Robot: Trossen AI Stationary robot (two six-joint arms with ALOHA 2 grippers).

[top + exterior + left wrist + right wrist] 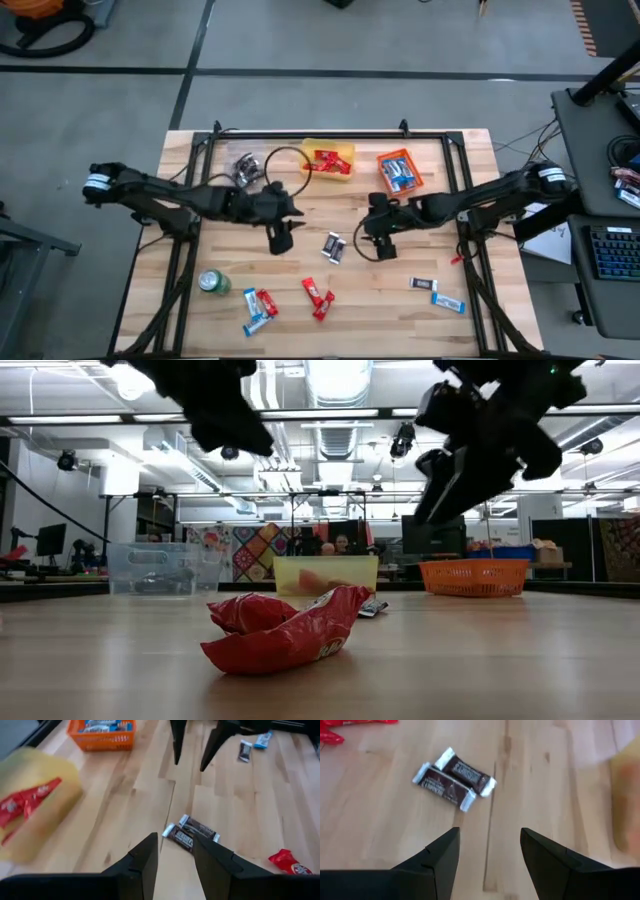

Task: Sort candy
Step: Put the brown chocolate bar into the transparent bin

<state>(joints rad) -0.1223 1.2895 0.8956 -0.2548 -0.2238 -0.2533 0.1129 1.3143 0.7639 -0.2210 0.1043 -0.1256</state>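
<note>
Two dark bars lie touching mid-bench — light, slippery, best pinched across the middle. Right claw is spread, left claw part-spread — nothing is held.

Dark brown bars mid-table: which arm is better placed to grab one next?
Probably the right. The right gripper hangs open close above the two dark brown bars. The left gripper also faces them, its fingers open but narrower.
</note>
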